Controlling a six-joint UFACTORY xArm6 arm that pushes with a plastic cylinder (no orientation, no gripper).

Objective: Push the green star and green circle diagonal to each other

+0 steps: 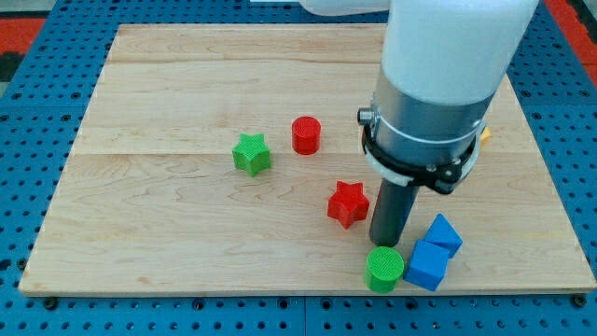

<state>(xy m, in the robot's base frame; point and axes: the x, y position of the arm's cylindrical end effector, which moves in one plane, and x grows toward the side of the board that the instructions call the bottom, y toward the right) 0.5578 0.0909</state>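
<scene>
Near the frame's bottom, the green circular block sat on the pale wooden board, my tip touching its upper edge, bare, holding nothing. Two blue blocks lay just right; a red star-shaped block sat slightly higher. Further up, centre-left, the green star-shaped block stood near a red cylinder block

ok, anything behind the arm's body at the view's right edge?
A sliver of something yellow-orange pokes out beside the arm; the rest is covered, so its shape is unclear. My tip sits just above the green circle.

Wooden board with at least seven coloured blocks
</scene>
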